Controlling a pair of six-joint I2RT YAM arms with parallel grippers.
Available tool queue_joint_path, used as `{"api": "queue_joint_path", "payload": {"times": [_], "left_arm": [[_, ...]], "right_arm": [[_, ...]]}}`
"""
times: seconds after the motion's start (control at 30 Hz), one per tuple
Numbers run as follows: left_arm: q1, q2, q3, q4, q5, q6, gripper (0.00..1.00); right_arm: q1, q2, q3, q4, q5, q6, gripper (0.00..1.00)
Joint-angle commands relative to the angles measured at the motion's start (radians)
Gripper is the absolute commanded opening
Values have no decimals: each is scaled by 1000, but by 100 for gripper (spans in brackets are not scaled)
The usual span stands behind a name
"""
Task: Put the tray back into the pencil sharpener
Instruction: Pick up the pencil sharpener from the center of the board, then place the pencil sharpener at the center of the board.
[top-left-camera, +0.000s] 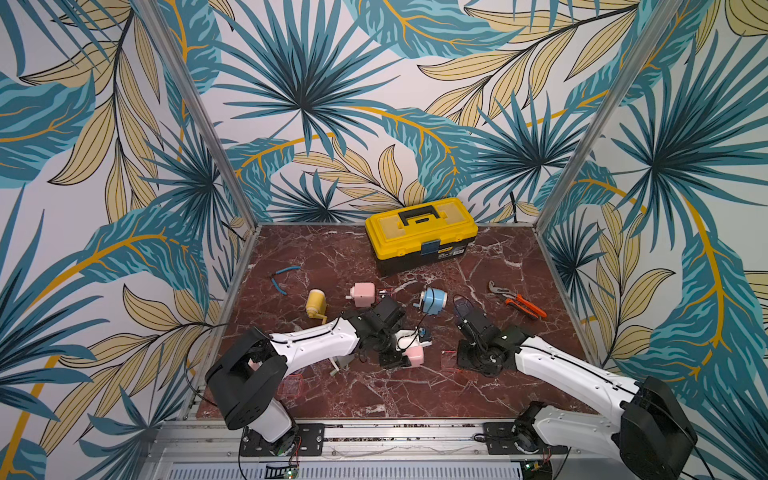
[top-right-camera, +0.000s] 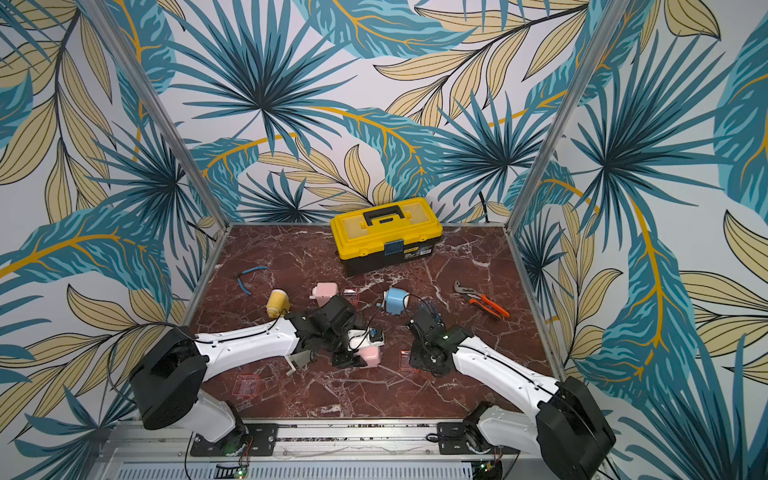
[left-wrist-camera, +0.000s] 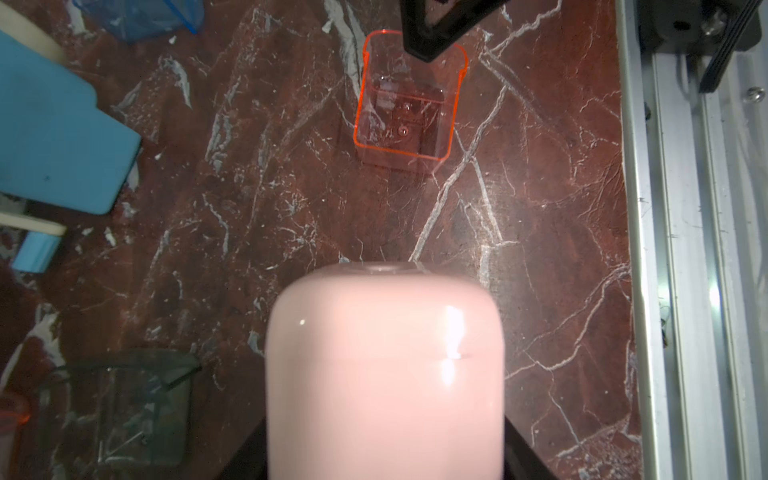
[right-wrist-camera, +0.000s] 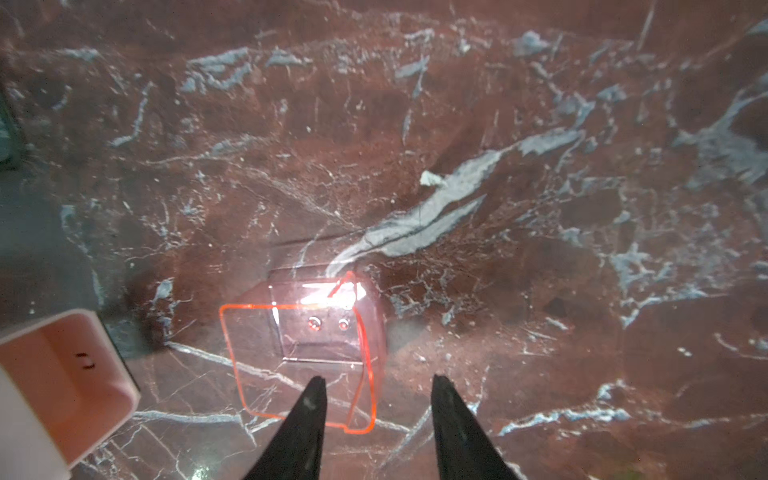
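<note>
We see walls papered with big teal and tan leaves on white, at 9, 12 and 3 o'clock. The bench is dark red marble with white veins. Metal posts rise from its far corners, and a metal rail runs along 6 o'clock.

Left arm and right arm: white, with black joint housings, black cables and screwed black base plates. Right gripper: black tapered fingers.
</note>
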Motion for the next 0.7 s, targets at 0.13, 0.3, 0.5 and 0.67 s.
{"api": "queue_joint_path", "payload": {"times": [0.13,0.3,0.5,0.67], "left_arm": [[1,57,42,-20,20,117,53],[-1,83,53,-21,-17,131,66],[-4,87,56,-22,-21,131,78],[-1,66,57,-22,6,115,78]], "right_arm": [[-4,-14,-51,43,-27,19,43],[-4,-7,-58,60,-32,16,42],[-4,11,-51,76,-27,11,42],[-5,20,-43,76,8,5,39]]}}
